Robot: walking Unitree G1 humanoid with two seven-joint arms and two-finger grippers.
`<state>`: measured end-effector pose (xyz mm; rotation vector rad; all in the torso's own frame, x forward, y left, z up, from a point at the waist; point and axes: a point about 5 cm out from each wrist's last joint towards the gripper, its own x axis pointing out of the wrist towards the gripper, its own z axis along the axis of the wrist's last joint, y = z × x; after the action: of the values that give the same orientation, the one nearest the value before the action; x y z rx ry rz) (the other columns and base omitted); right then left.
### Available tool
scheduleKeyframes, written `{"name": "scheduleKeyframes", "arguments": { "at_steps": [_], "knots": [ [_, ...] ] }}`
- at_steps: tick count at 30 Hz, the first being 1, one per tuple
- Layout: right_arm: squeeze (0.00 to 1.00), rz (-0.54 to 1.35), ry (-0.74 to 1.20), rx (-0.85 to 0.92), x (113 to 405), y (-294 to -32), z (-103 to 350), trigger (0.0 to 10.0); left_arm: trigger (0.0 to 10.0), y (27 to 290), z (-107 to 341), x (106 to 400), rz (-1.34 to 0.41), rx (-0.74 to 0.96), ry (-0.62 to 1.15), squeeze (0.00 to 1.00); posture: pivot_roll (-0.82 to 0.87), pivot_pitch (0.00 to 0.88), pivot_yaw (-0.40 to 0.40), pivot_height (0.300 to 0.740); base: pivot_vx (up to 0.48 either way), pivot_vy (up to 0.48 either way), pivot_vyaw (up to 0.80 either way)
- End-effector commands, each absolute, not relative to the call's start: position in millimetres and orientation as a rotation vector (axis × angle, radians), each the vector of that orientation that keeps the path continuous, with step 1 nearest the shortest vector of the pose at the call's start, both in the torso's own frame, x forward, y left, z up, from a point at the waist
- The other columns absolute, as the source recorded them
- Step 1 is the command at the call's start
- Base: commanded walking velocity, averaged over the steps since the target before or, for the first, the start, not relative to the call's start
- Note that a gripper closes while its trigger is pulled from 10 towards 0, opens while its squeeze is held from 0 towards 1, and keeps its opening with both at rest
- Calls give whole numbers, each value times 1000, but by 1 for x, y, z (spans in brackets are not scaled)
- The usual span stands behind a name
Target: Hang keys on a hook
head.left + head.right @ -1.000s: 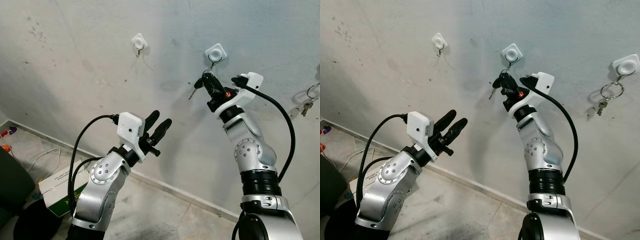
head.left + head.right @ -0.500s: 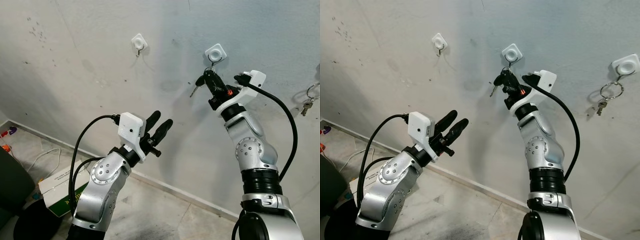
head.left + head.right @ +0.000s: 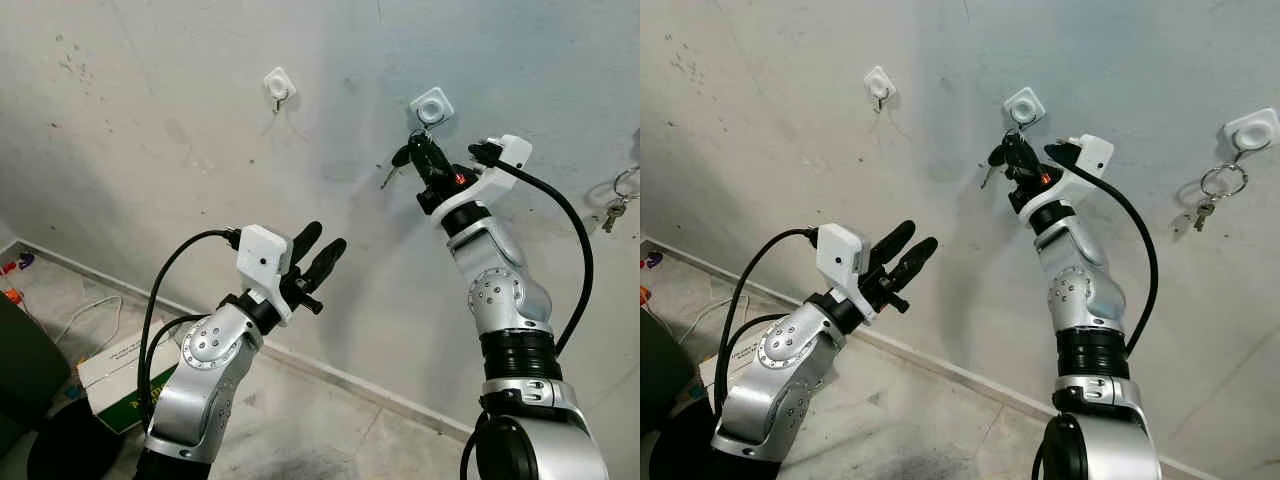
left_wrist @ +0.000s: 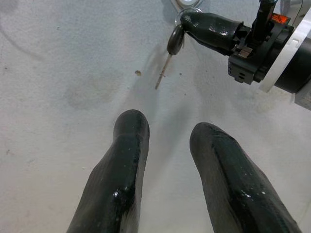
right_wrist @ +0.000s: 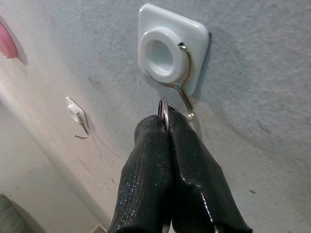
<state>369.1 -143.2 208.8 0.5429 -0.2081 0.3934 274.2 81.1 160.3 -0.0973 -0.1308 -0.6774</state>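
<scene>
Facing scuffed grey wall (image 3: 180, 120), tiled floor (image 3: 300, 430)

Background: a pale grey plastered wall (image 3: 180, 110) with dark scuffs and specks meets a mottled grey tiled floor (image 3: 320, 430) along a light skirting strip (image 3: 330, 368). A white and green box (image 3: 112, 372) and a white cable (image 3: 85, 318) lie on the floor at left.

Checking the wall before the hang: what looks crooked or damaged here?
The square white wall hook sits rotated like a diamond, its wire prong angled. The right gripper pinches the silver key ring just below it. Nothing looks broken.
</scene>
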Motion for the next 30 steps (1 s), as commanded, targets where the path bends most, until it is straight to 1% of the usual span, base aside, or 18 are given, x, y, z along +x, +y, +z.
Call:
{"name": "scheduleKeyframes", "arguments": {
  "at_steps": [1,23,30],
  "knots": [
    [0,394,-216,547,372,-140,214,10000,10000,84,161,275,-667,-83,-132,0,-8,0,112,740,0,0,0],
    [0,337,-120,670,371,-143,188,10000,10000,83,161,276,-671,-82,-134,0,-7,0,114,740,0,0,0],
    [0,334,-118,651,370,-143,187,10000,10000,82,161,275,-672,-82,-134,0,-9,0,114,740,0,0,0]
  ]
}}
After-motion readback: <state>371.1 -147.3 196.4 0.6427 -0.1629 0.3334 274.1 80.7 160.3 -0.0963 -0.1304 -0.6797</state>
